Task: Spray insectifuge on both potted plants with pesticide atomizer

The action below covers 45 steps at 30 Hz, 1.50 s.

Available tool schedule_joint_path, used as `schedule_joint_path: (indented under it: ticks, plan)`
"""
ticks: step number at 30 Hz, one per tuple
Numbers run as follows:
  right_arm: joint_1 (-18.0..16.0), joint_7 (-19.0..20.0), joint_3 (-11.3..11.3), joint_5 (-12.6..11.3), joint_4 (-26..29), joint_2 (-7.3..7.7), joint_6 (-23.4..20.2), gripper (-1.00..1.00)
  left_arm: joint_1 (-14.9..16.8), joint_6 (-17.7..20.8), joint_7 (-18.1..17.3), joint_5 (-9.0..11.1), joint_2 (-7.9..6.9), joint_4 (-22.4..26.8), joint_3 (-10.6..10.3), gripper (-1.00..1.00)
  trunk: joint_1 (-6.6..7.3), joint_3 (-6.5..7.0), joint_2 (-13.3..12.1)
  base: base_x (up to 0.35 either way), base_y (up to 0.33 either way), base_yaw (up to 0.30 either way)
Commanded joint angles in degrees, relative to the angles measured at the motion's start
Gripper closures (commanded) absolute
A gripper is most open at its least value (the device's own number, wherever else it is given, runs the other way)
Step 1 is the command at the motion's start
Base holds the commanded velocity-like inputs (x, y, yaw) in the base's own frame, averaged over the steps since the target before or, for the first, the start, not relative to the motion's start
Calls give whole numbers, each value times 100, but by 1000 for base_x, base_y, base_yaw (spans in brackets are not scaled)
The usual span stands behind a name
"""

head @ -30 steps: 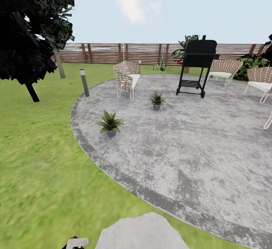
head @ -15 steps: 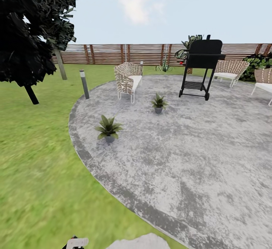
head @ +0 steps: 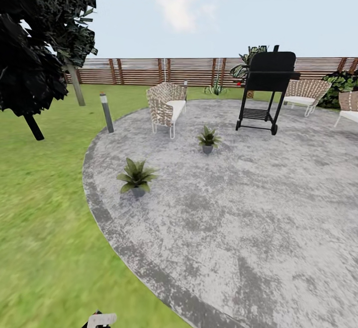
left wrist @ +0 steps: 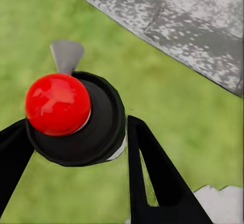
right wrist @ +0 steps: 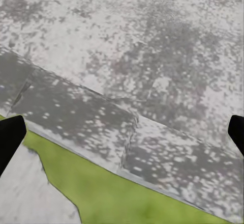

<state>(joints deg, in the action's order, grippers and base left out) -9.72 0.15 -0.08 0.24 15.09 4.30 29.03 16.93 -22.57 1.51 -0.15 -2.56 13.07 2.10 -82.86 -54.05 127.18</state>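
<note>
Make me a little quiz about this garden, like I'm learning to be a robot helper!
1. True or false: the left tool grips a sprayer with a red knob.
2. How many potted plants sit on the paving? A) one B) two C) four
3. Fill in: the right tool is wide ____, with nothing between its fingers.

Key: 1 true; 2 B; 3 open.
</note>
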Motion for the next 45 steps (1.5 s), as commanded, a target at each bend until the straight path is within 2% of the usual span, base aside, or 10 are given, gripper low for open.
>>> schedule_joint_path:
  ticks: [1, 45]
  plan:
    - [-3, -1, -1, 2, -4, 0, 16, -100, 3, -19, -1, -3, 1, -5, 19, 100, -2, -5, 2, 332, -98, 0]
    - [-3, 2, -1, 3, -6, 0, 18, -100, 3, -19, -1, -3, 1, -7, 10, 100, -2, -5, 2, 333, -88, 0]
